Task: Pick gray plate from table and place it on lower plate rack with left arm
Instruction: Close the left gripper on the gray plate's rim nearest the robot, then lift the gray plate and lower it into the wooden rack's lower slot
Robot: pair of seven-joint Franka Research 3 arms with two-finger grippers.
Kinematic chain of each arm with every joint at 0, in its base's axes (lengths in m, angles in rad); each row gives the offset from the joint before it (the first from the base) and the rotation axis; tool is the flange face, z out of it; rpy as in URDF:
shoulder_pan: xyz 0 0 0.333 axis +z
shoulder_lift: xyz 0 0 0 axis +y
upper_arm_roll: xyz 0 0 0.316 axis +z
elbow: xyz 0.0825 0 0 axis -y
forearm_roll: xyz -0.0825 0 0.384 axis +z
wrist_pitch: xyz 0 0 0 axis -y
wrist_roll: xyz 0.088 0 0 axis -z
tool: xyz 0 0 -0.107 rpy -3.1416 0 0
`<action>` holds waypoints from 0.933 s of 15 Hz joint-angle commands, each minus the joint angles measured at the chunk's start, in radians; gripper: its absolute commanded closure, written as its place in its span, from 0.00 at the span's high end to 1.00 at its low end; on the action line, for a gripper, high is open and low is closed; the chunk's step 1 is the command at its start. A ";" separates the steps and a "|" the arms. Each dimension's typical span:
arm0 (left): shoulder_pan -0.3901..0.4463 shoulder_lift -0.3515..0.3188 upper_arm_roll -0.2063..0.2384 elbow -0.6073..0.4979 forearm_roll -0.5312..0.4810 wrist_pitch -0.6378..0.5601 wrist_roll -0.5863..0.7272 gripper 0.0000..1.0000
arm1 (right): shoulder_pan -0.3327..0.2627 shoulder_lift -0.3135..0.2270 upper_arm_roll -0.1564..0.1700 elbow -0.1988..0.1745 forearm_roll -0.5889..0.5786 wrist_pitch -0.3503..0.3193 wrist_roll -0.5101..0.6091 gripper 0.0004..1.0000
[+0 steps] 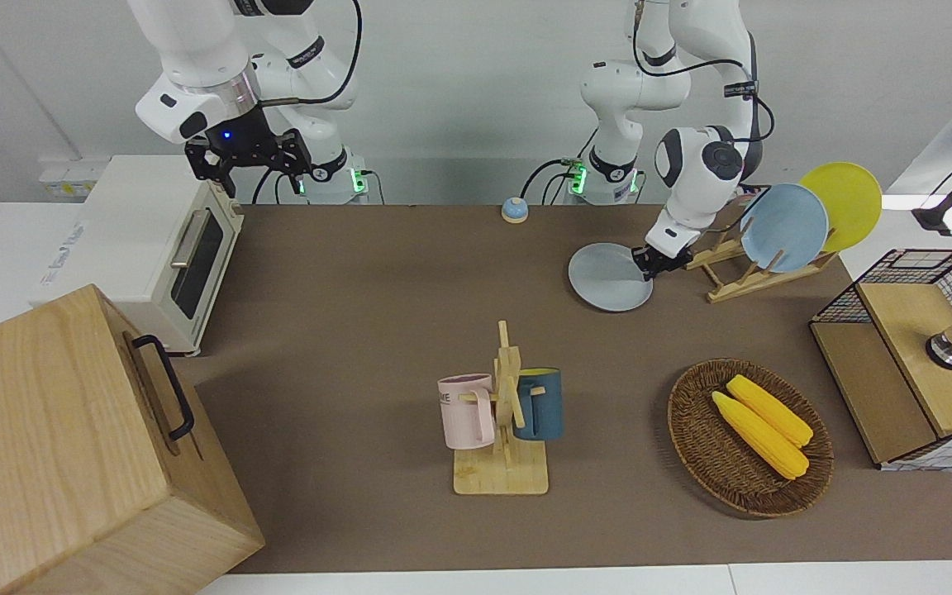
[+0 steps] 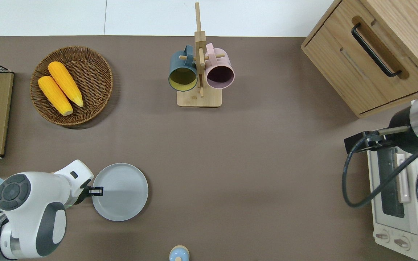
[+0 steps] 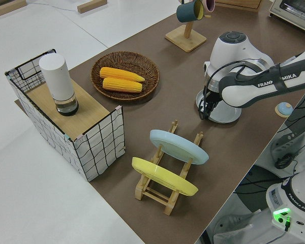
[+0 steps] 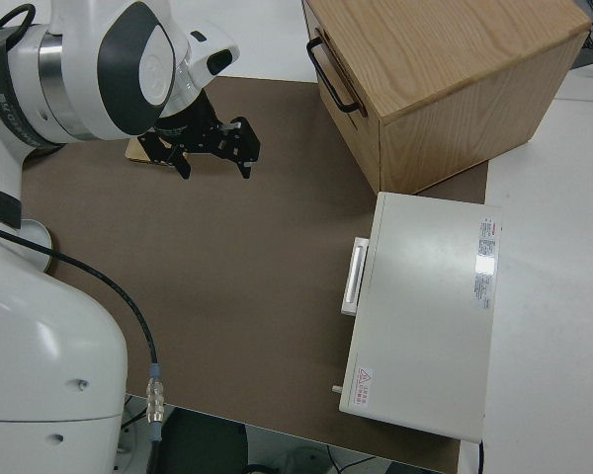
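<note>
The gray plate (image 1: 608,279) (image 2: 122,192) lies low on the brown table (image 1: 377,314), beside the low end of the light-wood plate rack (image 1: 728,285) (image 3: 165,195). My left gripper (image 1: 648,264) (image 2: 98,190) is shut on the plate's rim at the edge nearest the rack. The rack holds a light blue plate (image 1: 783,227) and a yellow plate (image 1: 844,202) in its upper slots; its lowest slot is bare. My right gripper (image 1: 249,161) (image 4: 212,158) is parked and open.
A mug stand with two cups (image 1: 505,413) stands mid-table. A wicker basket with corn (image 1: 749,434) and a wire crate (image 1: 914,355) are toward the left arm's end. A small bell (image 1: 514,210), a toaster oven (image 1: 154,248) and a wooden box (image 1: 71,446) are also here.
</note>
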 commanded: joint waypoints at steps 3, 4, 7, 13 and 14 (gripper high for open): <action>-0.012 -0.005 0.011 0.084 -0.007 -0.080 -0.003 0.00 | -0.025 -0.002 0.022 0.008 -0.006 -0.012 0.012 0.98; -0.012 -0.008 0.011 0.110 -0.009 -0.114 -0.003 0.00 | -0.025 -0.002 0.022 0.007 -0.006 -0.014 0.012 0.98; -0.013 -0.024 0.011 0.199 -0.009 -0.229 -0.003 0.00 | -0.025 -0.002 0.020 0.008 -0.006 -0.012 0.012 0.98; -0.016 -0.044 0.011 0.427 -0.014 -0.529 0.000 0.00 | -0.025 -0.002 0.022 0.008 -0.006 -0.012 0.012 0.98; -0.016 -0.047 0.011 0.465 -0.014 -0.578 0.000 0.00 | -0.025 -0.004 0.020 0.008 -0.006 -0.014 0.012 0.98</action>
